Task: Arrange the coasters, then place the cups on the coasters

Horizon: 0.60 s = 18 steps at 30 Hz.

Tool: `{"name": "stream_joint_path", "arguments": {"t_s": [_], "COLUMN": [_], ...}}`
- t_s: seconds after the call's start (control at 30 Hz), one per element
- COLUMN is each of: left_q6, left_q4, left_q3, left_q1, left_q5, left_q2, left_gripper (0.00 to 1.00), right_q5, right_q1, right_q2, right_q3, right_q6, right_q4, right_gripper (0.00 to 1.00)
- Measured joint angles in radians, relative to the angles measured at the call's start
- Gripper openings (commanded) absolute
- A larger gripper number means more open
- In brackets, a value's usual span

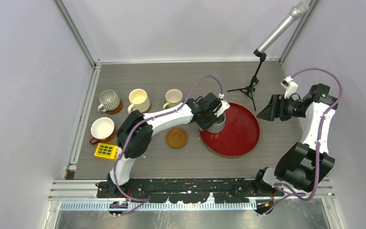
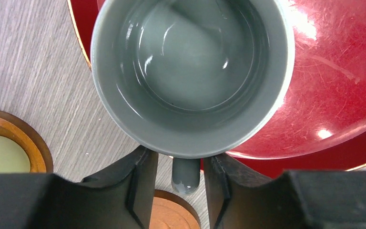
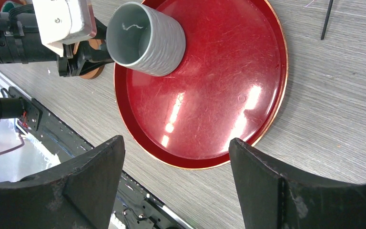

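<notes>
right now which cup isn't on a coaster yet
The grey cup, standing on the red tray. The other four cups, over on the left, each sit on a brown coaster; this one alone does not.

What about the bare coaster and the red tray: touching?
Apart. The top view shows a strip of table between the bare coaster and the red tray.

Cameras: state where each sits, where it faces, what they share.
Top external: above, behind the bases, facing down on the table; left arm, right arm show.
Left wrist: on the left arm, looking down into the grey mug; its own fingers flank the handle.
Right wrist: on the right arm, looking down at the red tray; own fingers below.
Shared: all show mug and tray.
</notes>
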Motion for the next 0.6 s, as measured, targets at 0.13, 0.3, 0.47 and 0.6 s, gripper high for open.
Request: {"name": "stream_joint_path", "arguments": {"t_s": [0.13,0.3,0.47,0.6], "left_q6": [0.004,0.005,0.005,0.005], "left_q4": [0.002,0.000,0.000,0.000], "left_q3": [0.002,0.019,0.035,0.035], "left_q1": [0.009,0.023,0.026,0.027], "left_q5": [0.004,0.023,0.026,0.031], "left_q2": [0.002,0.017,0.036,0.045], "left_gripper": [0.50,0.50,0.50,0.45], "right_q5": [0.000,0.000,0.000,0.000], "right_q1": [0.000,0.000,0.000,0.000], "right_q2": [0.000,0.000,0.000,0.000], "right_q3": [0.000,0.000,0.000,0.000], "right_q6": [-0.001,-0.001,-0.001,-0.001], "right_q4": [0.000,0.000,0.000,0.000], "right_gripper": [0.84,0.84,0.84,0.84]}}
